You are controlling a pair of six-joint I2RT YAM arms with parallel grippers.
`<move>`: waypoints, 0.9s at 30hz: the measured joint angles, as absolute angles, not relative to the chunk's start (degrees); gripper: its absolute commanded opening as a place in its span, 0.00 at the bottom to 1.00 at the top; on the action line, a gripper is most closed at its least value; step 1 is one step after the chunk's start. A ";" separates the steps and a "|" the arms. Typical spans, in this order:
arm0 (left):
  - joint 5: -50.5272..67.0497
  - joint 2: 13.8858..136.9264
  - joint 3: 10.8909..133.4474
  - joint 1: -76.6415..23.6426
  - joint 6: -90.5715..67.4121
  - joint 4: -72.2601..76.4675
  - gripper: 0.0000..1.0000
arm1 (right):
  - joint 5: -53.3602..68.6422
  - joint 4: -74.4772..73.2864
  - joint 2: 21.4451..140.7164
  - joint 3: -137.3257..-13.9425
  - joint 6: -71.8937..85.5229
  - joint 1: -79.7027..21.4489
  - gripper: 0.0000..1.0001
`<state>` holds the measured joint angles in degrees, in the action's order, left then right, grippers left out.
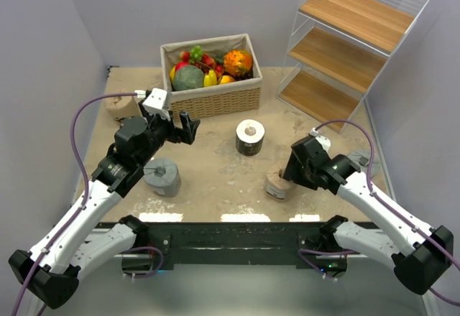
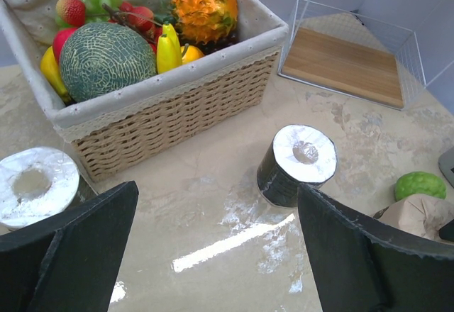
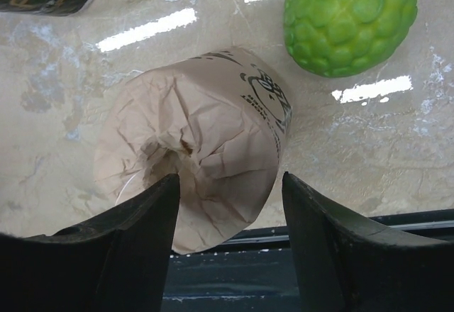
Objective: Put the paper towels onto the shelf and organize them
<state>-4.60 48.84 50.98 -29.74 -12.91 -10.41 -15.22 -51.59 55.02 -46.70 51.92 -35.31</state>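
Note:
A kraft tan paper towel roll (image 3: pixel 206 142) stands near the table's front edge, also seen in the top view (image 1: pixel 274 185). My right gripper (image 3: pixel 230 177) (image 1: pixel 284 178) straddles it half closed. Its left finger overlaps the crumpled top, and a gap of table shows at its right finger. A black roll (image 1: pixel 249 137) (image 2: pixel 296 163) stands mid-table, a grey roll (image 1: pixel 162 177) at the left, and another tan roll (image 1: pixel 117 105) at the far left. My left gripper (image 1: pixel 188 126) (image 2: pixel 216 191) hovers open and empty above the table. The shelf (image 1: pixel 352 39) stands at the back right with its boards bare.
A wicker fruit basket (image 1: pixel 215 99) (image 2: pixel 170 120) sits at the back centre. A green custard apple (image 3: pixel 347 18) (image 2: pixel 420 184) lies just beyond the tan roll. A roll with a white end (image 2: pixel 32 184) stands at my left finger's side. The shelf's lowest board (image 2: pixel 347 64) lies ahead.

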 measured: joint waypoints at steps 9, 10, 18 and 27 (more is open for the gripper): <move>-4.60 48.95 50.98 -29.82 -12.91 -10.41 1.00 | -15.51 -48.21 56.03 -42.87 53.39 -35.29 0.48; -4.60 48.97 50.98 -29.82 -12.91 -10.41 1.00 | -15.53 -48.10 56.03 -42.83 53.39 -35.29 0.47; -4.60 49.06 50.98 -30.17 -12.91 -10.41 1.00 | -15.53 -47.29 56.01 -42.61 53.60 -35.29 0.34; -4.78 49.06 50.98 -30.57 -12.91 -10.41 1.00 | -15.46 -48.62 54.52 -44.53 53.06 -35.31 0.27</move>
<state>-4.78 49.06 50.98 -30.57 -12.91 -10.41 -15.46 -48.62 54.52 -44.53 53.06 -35.31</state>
